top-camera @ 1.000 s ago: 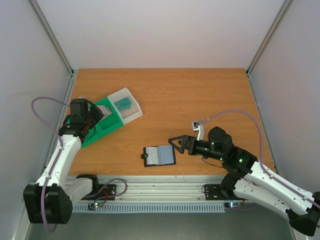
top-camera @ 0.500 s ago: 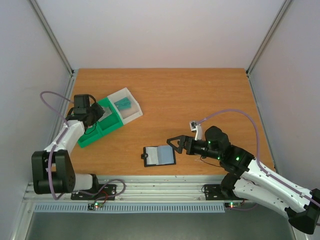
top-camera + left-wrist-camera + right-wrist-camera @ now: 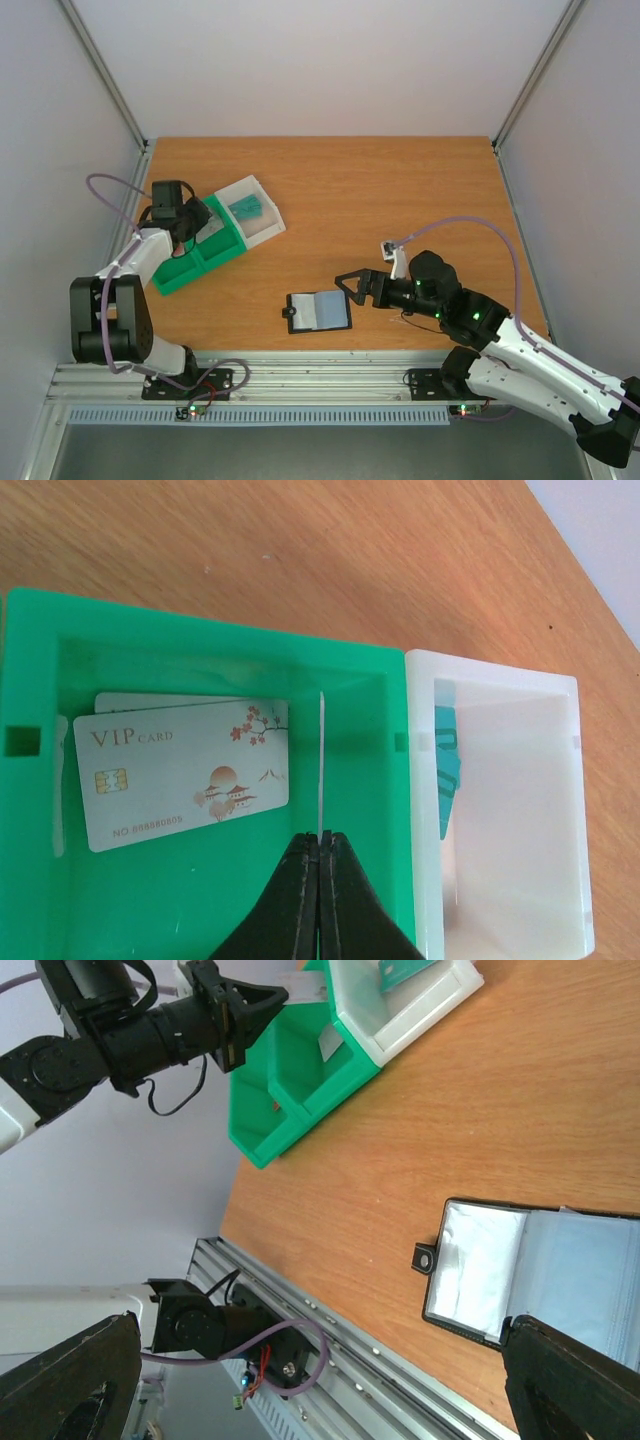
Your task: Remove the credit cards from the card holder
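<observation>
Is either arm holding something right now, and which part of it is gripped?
The left end effector pinches a thin card by one edge, upright over the green tray. The right end effector is open and holds nothing.

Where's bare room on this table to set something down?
Bare wood: far and right on the table, beyond the card holder, right of the tray. Crowded: left tool at the tray, right tool by the holder.

The top camera looks down from the near side on the whole table [image 3: 380,200]. The left wrist camera is close above the tray [image 3: 200,620], which the right one sees far beyond the holder [image 3: 540,1270].
</observation>
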Robot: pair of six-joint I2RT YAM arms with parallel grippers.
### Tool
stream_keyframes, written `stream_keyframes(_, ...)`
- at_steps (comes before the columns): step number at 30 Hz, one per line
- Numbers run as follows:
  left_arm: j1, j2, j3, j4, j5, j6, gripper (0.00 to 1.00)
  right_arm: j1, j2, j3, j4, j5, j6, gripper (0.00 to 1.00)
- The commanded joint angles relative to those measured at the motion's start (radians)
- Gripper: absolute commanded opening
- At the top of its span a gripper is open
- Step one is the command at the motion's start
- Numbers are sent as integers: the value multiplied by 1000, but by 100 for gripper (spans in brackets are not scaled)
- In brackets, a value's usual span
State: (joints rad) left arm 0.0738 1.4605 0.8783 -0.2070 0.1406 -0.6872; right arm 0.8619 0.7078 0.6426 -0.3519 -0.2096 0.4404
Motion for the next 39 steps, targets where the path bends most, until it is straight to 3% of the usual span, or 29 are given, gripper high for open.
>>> stream_keyframes(1,6,21,31,57,-30,26,0,-1,12,40,-3,14,-26,98)
stream_keyframes(23,6,123,53,48,-73,65,0,-1,31,88,-52,24,-65,98)
stream_keyframes(39,6,118,78,-2,-76,52,9,-1,44,94,-67,18,-65,99)
